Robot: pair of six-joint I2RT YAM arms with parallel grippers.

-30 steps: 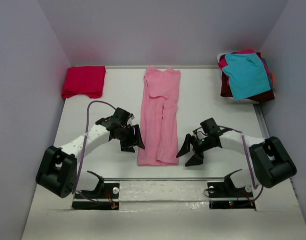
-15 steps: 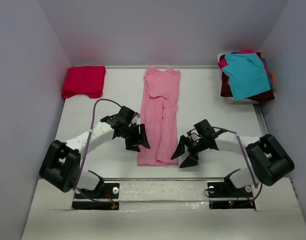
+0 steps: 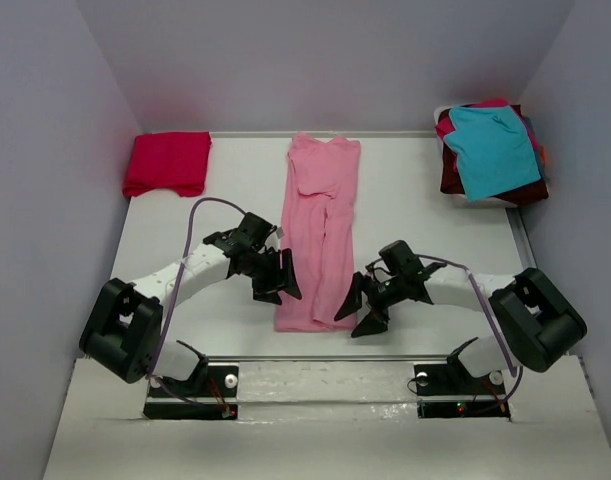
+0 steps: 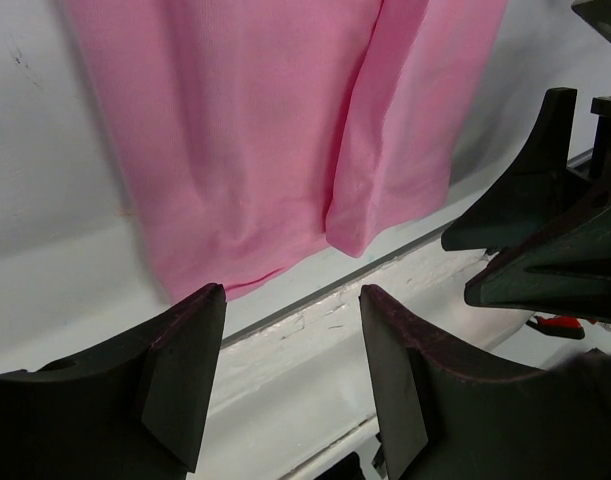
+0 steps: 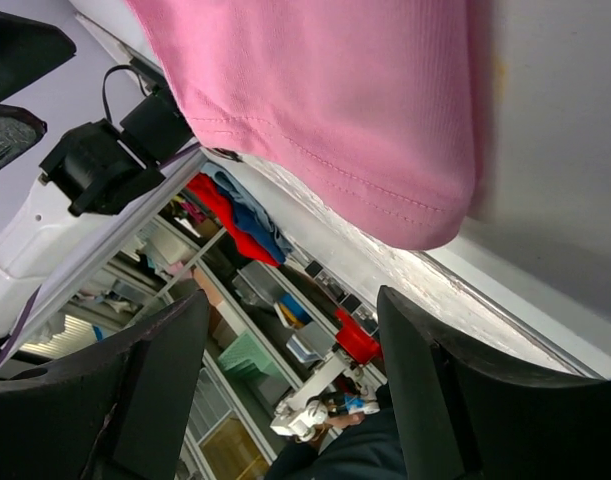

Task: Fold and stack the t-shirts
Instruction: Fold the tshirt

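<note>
Two open, empty pincers: left gripper (image 3: 277,282) and right gripper (image 3: 358,310) flank the near hem of the pink shirt (image 3: 320,230), a long folded strip lying on the table (image 3: 425,215). Fabric judged light, limp, easily rucked; take hold at the two hem corners.

Over the last second the left hand (image 3: 281,282) shifts slightly rightward above the desk (image 3: 425,200). Its fingertips now sit at the left edge of the pink t-shirt (image 3: 320,230), near the hem. The right hand (image 3: 357,312) slides leftward and now reaches the shirt's lower right corner, having started right beside it. Both forearms now stretch farther inward from their bases.
</note>
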